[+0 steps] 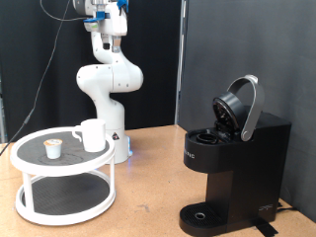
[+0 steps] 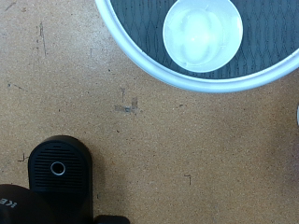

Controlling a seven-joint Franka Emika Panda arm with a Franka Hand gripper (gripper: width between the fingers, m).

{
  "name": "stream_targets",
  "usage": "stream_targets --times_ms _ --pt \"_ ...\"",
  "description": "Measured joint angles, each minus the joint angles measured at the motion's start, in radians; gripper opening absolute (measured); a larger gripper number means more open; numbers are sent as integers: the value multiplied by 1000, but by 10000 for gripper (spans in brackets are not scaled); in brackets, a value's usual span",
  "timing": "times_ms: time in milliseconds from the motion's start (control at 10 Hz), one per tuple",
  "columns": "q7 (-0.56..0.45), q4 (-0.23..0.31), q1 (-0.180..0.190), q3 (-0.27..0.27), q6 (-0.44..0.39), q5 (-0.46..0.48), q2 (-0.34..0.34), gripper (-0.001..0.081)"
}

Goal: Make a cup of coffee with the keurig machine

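- The gripper (image 1: 105, 8) is seen high at the exterior view's top, above the rack (image 1: 30, 158); whether its jaws are apart or together cannot be told.
- The cup (image 1: 92, 134) stands on the rack's top tier, at the exterior view's left, beside a small pod (image 1: 53, 148).
- The machine (image 1: 233, 163) stands at the right with its lid (image 1: 242, 107) raised.
- White lettering on the machine's front is too small to be read.
- In the wrist view, the cup (image 2: 203, 35) is seen from above and the machine's upper front shows partial letters "KE".

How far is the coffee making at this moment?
Done: the boxy black keurig machine has its lid open. In hand: nothing shows; the gripper hangs high, away from everything. Left: the small white ceramic cup and small tan-topped pod sit on the round white stand.
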Motion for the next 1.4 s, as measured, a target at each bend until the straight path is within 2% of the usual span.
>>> stream_targets --times_ms 200,500,1000,1400 --pt "-18 -3 -8 -22 17 -18 8 734" --pt "-73 19 -36 -94 36 -60 51 734" --pt "-158 127 -48 -188 55 -97 184 734" --pt "-215 189 -47 -205 95 -97 279 734"
